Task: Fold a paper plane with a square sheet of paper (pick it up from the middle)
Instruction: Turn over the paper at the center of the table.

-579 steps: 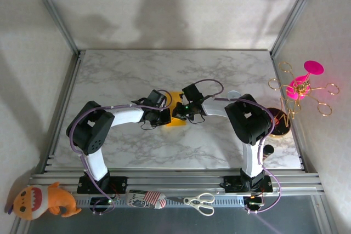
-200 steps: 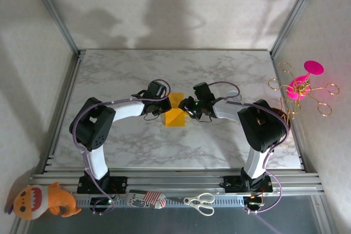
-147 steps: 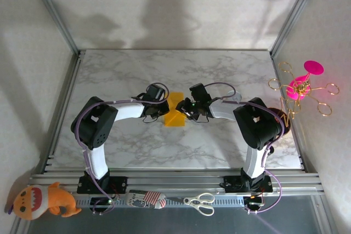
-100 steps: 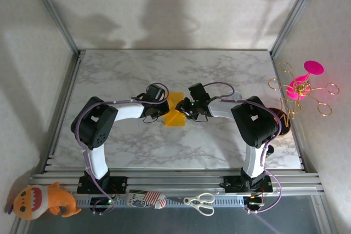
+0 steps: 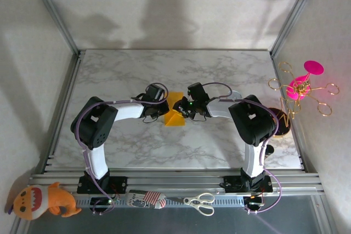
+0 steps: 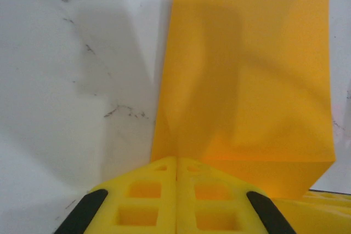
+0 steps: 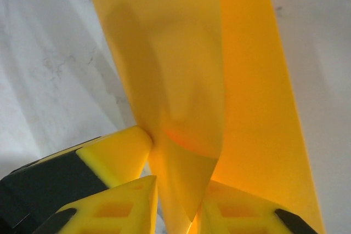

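Note:
The orange-yellow square sheet of paper lies partly folded at the middle of the marble table, between my two grippers. My left gripper is shut, and its yellow fingertips rest about midway along the sheet's left edge. Whether they pinch the paper I cannot tell. My right gripper is at the sheet's right side. In the right wrist view a raised flap of the sheet hangs down between my right gripper's fingers, which stand a little apart around it.
A gold wire stand with a pink disc and a dark round base sit at the table's right edge. Scissors, a striped item and an orange plush toy lie on the near rail.
My right gripper has moved left onto the sheet and its jaws are now closing round a lifted flap. The left gripper has stayed shut at the sheet's left side.

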